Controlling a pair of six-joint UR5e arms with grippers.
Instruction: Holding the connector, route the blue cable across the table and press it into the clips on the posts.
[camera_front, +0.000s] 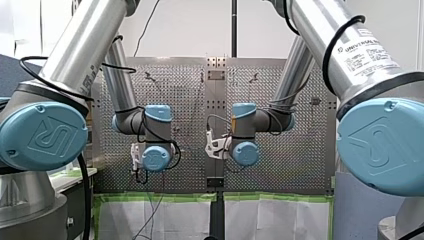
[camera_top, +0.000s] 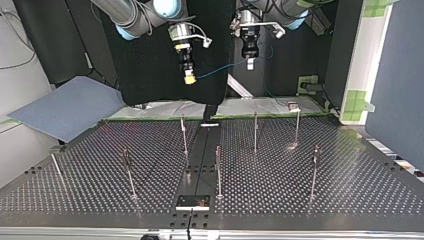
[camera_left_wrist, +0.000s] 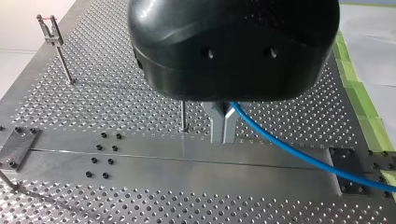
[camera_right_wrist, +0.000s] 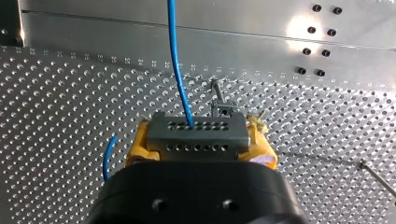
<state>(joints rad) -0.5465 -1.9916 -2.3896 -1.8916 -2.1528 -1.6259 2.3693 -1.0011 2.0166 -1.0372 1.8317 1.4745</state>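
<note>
Right tool (camera_right_wrist: 198, 140): clenched on the grey connector (camera_right_wrist: 196, 125), its yellow pads (camera_right_wrist: 138, 148) squeezing the block from either side, high above the counter (camera_right_wrist: 70, 93).
Connector: a grey block with two rows of small holes. It lies crosswise at the tip of the right tool, holed face turned toward the wrist camera.
Blue cable (camera_right_wrist: 175, 56): leaves one hole in the upper row and runs straight ahead of the right tool. A short blue arc also shows beside one pad. Seen from across the counter, the cable spans the air from the right tool to the left tool, well above every post (camera_top: 255, 131).
Left tool (camera_left_wrist: 223, 137): black body, metal fingers (camera_left_wrist: 216, 123) drawn together and grasping the blue cable. The cable comes out at their side and trails away beside and beneath the tool.
Posts: thin metal rods standing upright on the counter below both tools. One post (camera_left_wrist: 183, 116) shows just beside the left tool's fingers, lower down. Another, topped by a forked clip (camera_left_wrist: 49, 29), stands well off to the side. A clip-topped post (camera_right_wrist: 219, 100) shows just ahead of the connector, beneath it.
Counter: perforated metal with a plain strip down the middle, under both tools. Neither tool touches it.
</note>
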